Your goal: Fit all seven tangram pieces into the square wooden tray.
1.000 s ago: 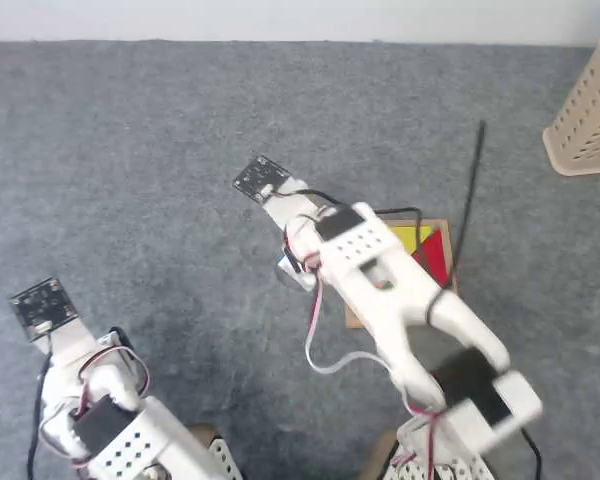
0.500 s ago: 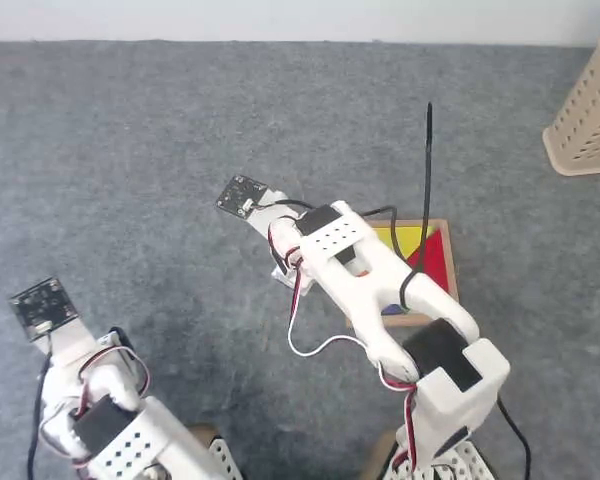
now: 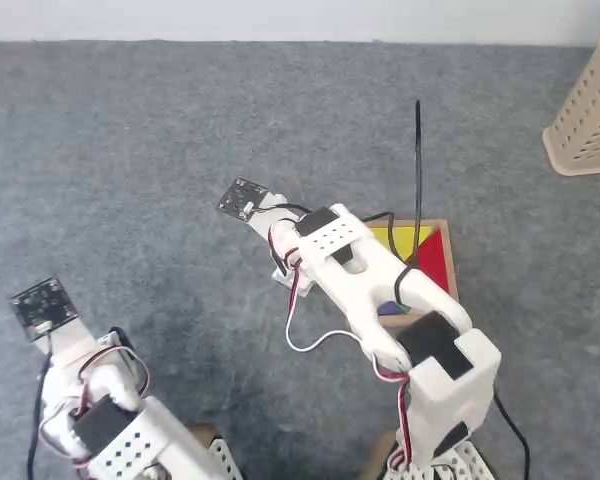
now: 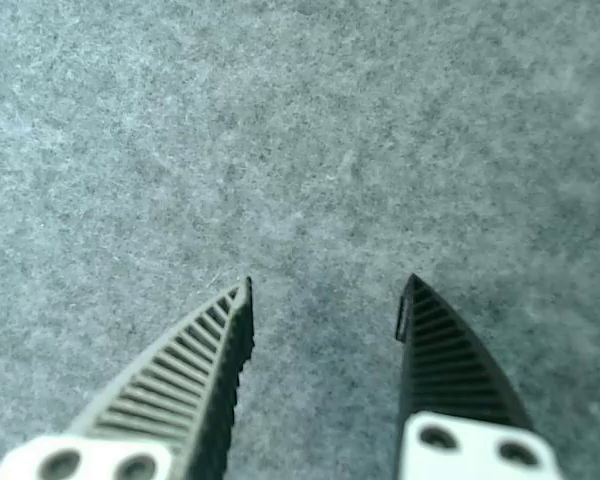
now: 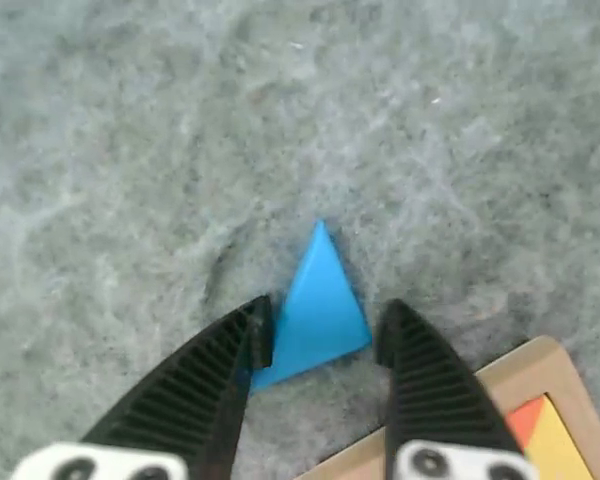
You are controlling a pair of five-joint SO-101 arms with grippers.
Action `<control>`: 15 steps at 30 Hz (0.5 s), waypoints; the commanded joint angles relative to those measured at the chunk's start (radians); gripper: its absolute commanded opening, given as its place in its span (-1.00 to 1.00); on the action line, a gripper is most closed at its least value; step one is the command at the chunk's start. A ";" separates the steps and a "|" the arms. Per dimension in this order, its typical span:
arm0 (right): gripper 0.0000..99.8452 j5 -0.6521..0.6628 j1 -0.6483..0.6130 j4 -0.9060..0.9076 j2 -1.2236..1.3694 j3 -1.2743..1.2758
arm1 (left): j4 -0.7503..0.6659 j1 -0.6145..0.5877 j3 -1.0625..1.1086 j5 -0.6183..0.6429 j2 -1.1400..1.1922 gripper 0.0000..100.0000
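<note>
The right gripper point(image 5: 325, 318) hangs low over the grey surface point(image 3: 130, 150), its 2 fingers apart on either side of a blue triangle point(image 5: 318, 300). 1 tip looks to touch the triangle's edge; the other is just beside it. The triangle lies flat on the surface, outside the tray point(image 5: 533, 362) and close to its corner. The tray sits right of the surface's middle, with a yellow piece point(image 3: 408, 240) and a red piece point(image 3: 436, 262) inside. The left gripper point(image 4: 325, 300) hovers by the near left corner, fingers apart and holding nothing.
</note>
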 commanded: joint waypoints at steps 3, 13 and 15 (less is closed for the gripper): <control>-0.75 0.017 -0.015 -0.016 -0.005 -0.014 | 0.003 0.002 -0.019 0.009 -0.011 -0.55; -0.76 0.107 -0.012 0.165 -0.153 -0.006 | 0.003 0.002 -0.019 0.009 -0.011 -0.55; -0.76 0.143 -0.012 0.228 -0.234 0.008 | 0.003 0.002 -0.019 0.009 -0.011 -0.55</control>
